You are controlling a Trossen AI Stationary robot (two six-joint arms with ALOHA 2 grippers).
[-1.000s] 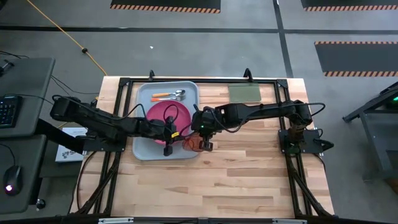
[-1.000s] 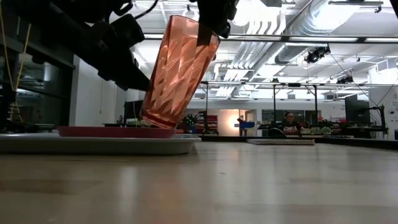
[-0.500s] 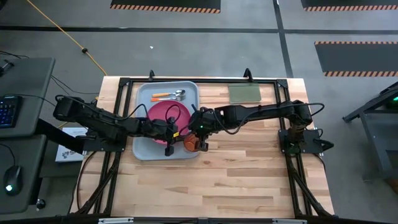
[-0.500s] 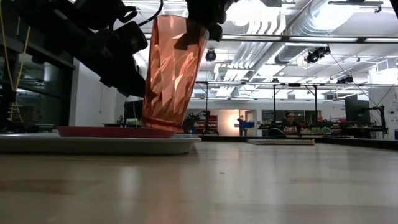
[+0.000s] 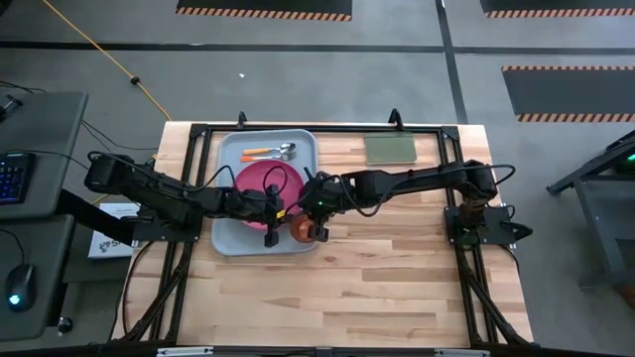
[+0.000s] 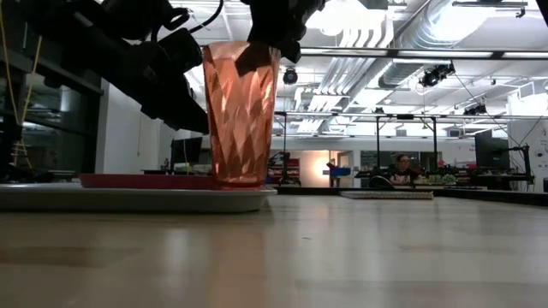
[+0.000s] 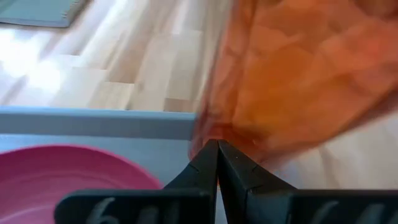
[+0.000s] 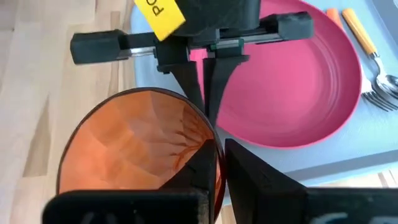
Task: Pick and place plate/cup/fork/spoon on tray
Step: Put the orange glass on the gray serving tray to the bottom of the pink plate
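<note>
The red-orange cup [image 6: 241, 115] stands upright at the near right corner of the blue-grey tray [image 5: 230, 159]. The pink plate [image 5: 260, 183] lies on the tray, with the fork [image 5: 266, 157] and spoon [image 5: 270, 149] side by side at the tray's far end. My right gripper [image 8: 216, 163] is shut on the cup's rim from above. My left gripper [image 7: 217, 149] is shut, with its tips at the cup's outer wall on the plate side. My left gripper's shut fingertips [image 7: 214, 148] meet the cup's outer wall [image 7: 236, 124] low on the side facing the plate, slanting down from the table's left. My right gripper pinches the cup's rim [image 8: 210, 142] with one finger inside [image 8: 193, 168] and one outside. The fingers slant down from the table's right. The cup stands upright, its base [image 6: 239, 181] down at the tray's corner.
A flat green rectangle [image 5: 390, 149] lies on the wood at the far right. Bare wooden tabletop [image 5: 397, 268] spreads toward the near and right edges. A person sits far off in the room [image 6: 396, 167].
My right gripper has moved toward the table's left with the cup's rim. The cup has swung from leaning toward the right to upright, while its base stayed at the tray's corner. My left gripper has stayed beside the cup.
</note>
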